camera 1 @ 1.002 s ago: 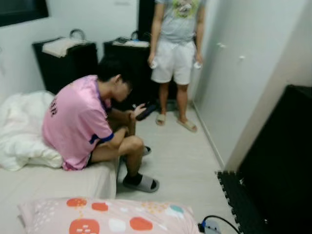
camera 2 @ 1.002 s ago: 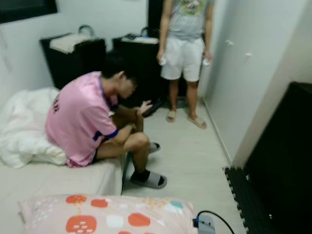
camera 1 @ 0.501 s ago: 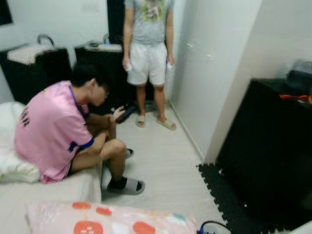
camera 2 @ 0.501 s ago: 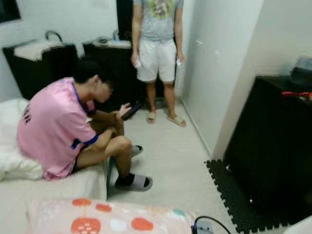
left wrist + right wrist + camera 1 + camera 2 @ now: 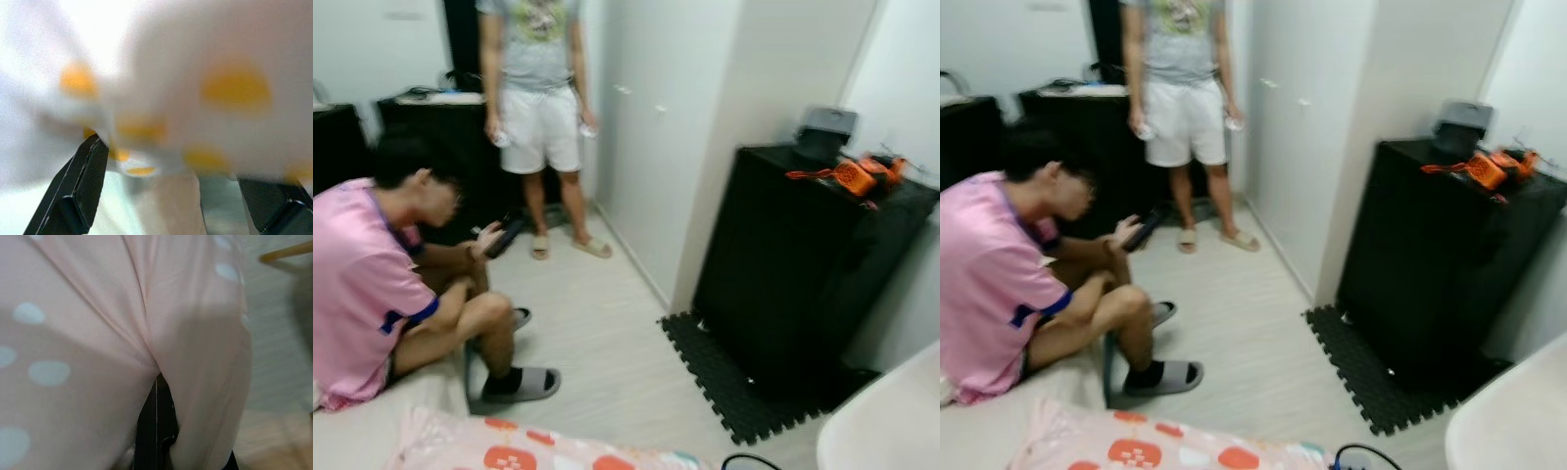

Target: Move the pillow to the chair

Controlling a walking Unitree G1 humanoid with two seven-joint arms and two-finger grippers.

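Note:
The pink pillow (image 5: pixel 519 448) with red, white and teal blobs lies across the bottom edge of the eye views, close under the camera. In the left wrist view my left gripper (image 5: pixel 168 164) has its two black fingers (image 5: pixel 85 181) on either side of the blurred pillow cloth (image 5: pixel 195 88). Pink dotted pillow cloth (image 5: pixel 98 333) in the right wrist view bunches into folds where my right gripper (image 5: pixel 156 431) is shut on it. A white rounded surface (image 5: pixel 891 421), possibly the chair, shows at the lower right.
A person in a pink shirt (image 5: pixel 362 284) sits on the bed edge at the left, holding a phone. Another person (image 5: pixel 536 117) stands at the far end of the floor. A black cabinet (image 5: pixel 803 255) with orange tools stands right, on a black foam mat (image 5: pixel 724 382).
The camera has swung to the right: the bed and seated person slid left, and the black cabinet and white rounded surface came into view. The pillow stays at the bottom edge.

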